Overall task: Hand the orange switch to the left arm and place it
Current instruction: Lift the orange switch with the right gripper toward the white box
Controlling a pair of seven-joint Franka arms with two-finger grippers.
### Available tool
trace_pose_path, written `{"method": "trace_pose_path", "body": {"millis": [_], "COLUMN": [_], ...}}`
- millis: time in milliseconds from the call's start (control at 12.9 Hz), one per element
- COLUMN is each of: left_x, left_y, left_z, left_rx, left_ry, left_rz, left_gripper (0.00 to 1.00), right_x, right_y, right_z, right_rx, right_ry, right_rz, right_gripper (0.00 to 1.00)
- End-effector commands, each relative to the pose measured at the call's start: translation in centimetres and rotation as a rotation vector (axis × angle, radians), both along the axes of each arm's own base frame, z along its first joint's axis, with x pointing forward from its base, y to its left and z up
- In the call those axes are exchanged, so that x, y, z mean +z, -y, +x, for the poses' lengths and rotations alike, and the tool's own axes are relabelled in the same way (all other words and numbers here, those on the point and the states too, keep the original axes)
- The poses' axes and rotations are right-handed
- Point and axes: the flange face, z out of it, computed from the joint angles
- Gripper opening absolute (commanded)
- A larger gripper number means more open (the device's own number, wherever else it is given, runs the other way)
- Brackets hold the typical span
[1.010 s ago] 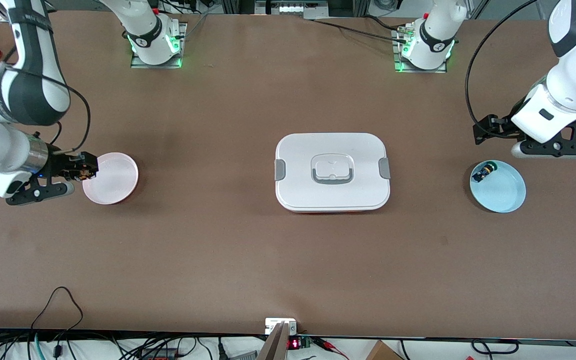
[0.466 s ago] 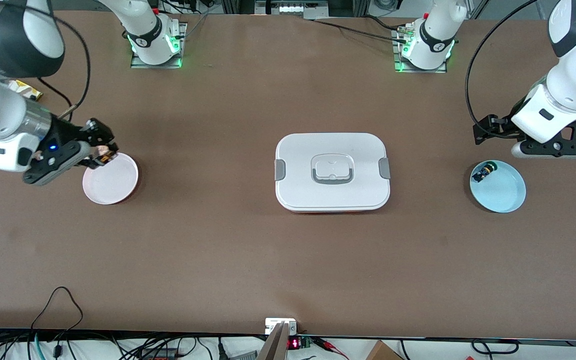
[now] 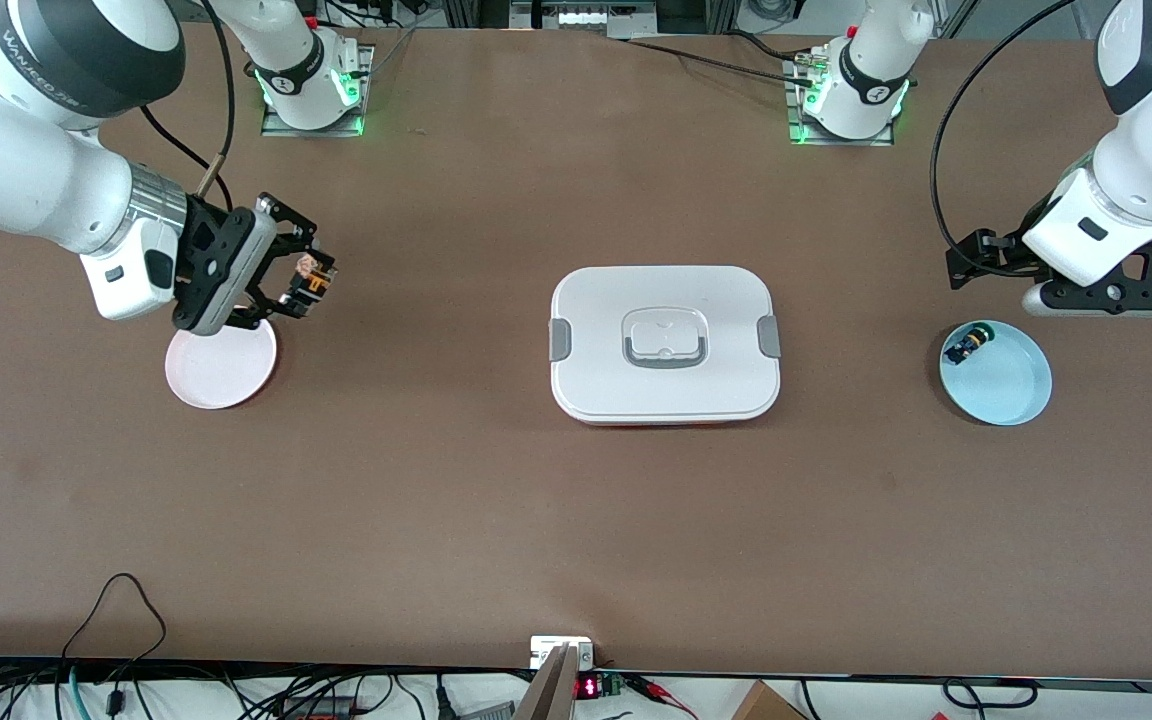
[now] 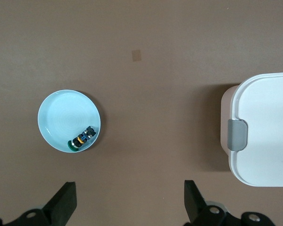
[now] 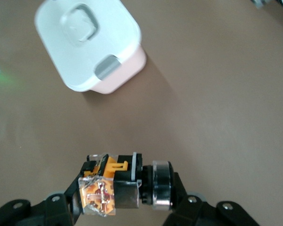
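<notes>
light: bright, even, from overhead | shadows: soft, short beside box (image 3: 664, 343) | focus: sharp | glare: none

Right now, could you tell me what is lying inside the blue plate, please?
The blue plate holds one small black switch with a green cap, lying near its rim. Nothing covers the plate; the left gripper hangs beside it.

this is a robotics lab, a test bench and no home or kitchen. two white jointed arms stand on metal base plates (image 3: 314, 110) bolted along one edge of a wide brown table (image 3: 576, 520), with green status lights glowing at their feet. loose black cables (image 3: 116, 610) trail over the table's edge nearest the front camera, where a small electronics board with a red digit display (image 3: 586, 687) sits among more wiring.
</notes>
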Motion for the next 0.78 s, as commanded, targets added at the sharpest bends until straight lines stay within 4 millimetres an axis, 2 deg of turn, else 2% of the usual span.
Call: {"method": "trace_pose_path", "body": {"millis": [0,311,389,699], "left_x": [0.6,0.6,0.6,1.2], "left_y": [0.3,0.3,0.3,1.3], "left_z": [0.3,0.3,0.3,0.1], "left_rx": [0.001,0.001,0.001,-0.014], "left_ry": [0.008,0.008,0.008,0.004], "left_rz": [-0.019,-0.019,-0.019,-0.019], "left_gripper": [1.0,1.0,1.0,1.0], "right_x": [0.4,-0.4,-1.1,-2.5], "right_y": [-0.6,-3.5,-4.2,-5.6], "right_z": [0.2,0.2,0.0,0.3], "right_rx": [0.195,0.299,0.328,0.343], "right_ry": [0.138,0.217,0.248,0.333], "right_rz": [0.16,0.416,0.452,0.681], "right_gripper": [0.0,0.0,0.0,0.0]}}
